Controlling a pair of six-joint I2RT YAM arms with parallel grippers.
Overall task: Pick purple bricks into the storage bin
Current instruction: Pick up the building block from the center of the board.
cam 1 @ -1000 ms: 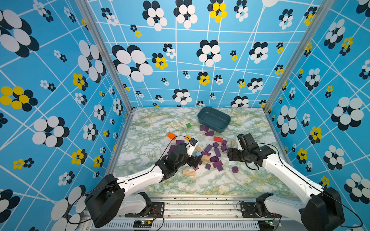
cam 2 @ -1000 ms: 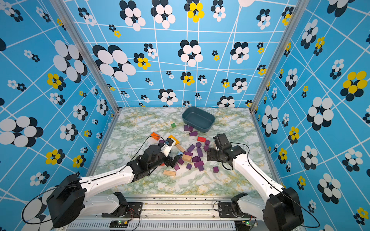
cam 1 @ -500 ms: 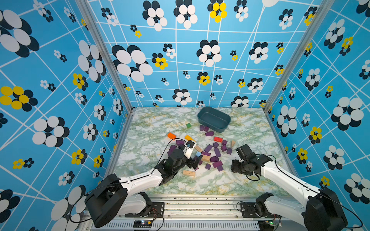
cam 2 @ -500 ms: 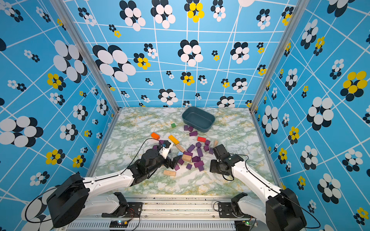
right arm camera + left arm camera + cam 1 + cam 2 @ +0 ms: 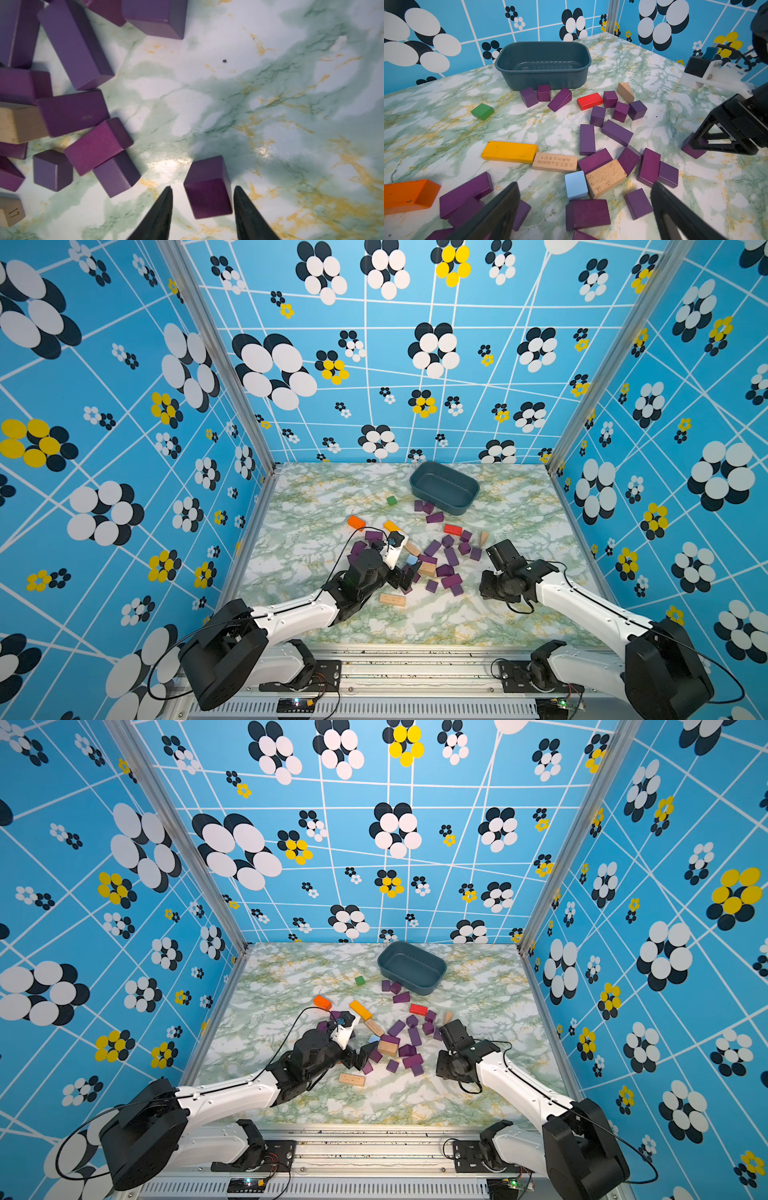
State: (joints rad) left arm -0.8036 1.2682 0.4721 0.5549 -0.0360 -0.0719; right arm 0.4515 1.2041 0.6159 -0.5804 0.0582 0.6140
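Right gripper (image 5: 203,188): down at the table (image 5: 311,497), jaws partway closed around a lone purple cube (image 5: 208,180). The cube sits just apart from the main scatter of purple bricks (image 5: 451,556). One finger is almost on it and the other shows a clear gap, so it is not clamped yet.

Left gripper (image 5: 584,185): spread wide, empty, held well up over the near edge of the scatter.

Storage bin (image 5: 444,488): far end of the table, well apart from both arms. It looks empty in the left wrist view.

Risks, my reading:
- The cube lies slightly skewed and off-centre between the fingers. The near finger would meet it first and could twist it into a corner pinch that slips on the lift.
- The carry to the bin crosses the scatter, and a low path could knock bricks.

Versus a second ago:
- The right wrist stood farther back, and the cube lay uncovered in both top views.
- Now the wrist hides the cube and the jaws are narrower.
- The left arm has barely changed and keeps the same wide spread.
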